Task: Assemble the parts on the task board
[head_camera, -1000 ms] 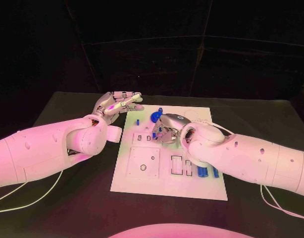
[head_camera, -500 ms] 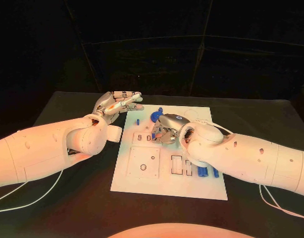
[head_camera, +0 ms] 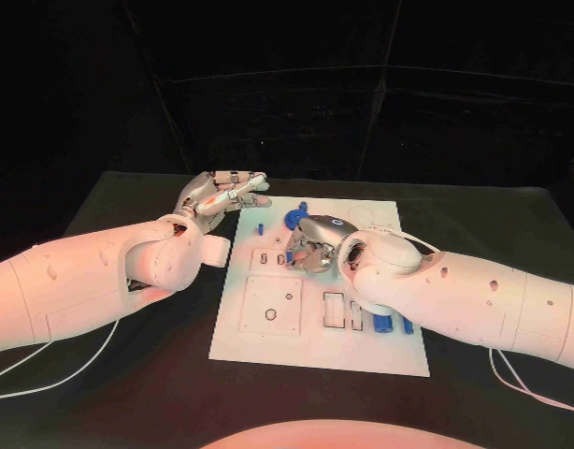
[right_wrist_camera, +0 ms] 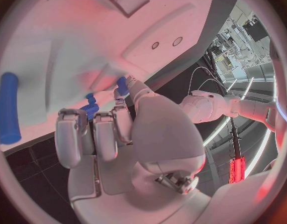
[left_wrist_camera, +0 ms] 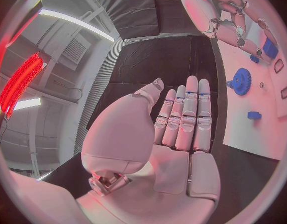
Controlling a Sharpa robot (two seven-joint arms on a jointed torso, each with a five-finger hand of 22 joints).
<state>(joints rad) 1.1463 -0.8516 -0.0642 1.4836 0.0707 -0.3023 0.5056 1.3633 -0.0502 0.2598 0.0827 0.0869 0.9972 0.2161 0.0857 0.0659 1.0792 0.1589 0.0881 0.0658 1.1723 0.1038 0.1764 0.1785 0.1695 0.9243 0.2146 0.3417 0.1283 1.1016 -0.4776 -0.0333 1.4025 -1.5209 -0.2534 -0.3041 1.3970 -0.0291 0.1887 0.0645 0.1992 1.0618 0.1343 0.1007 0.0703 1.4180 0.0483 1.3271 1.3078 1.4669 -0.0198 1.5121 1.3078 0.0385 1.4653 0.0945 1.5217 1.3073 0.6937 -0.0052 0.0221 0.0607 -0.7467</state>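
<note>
The right robot hand [head_camera: 311,245] pinches a small blue part [right_wrist_camera: 123,86] directly over the task board [head_camera: 267,339]; the left robot hand [head_camera: 220,197] hovers beside it, flat and empty.

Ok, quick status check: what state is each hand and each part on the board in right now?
left hand: open, fingers straight, holds nothing, beside the board's far left edge.
right hand: fingers curled down over the task board; whether it holds a part, cannot tell.
blue gear: lies flat on the board.
blue rods: lie on the board near its front right.
</note>
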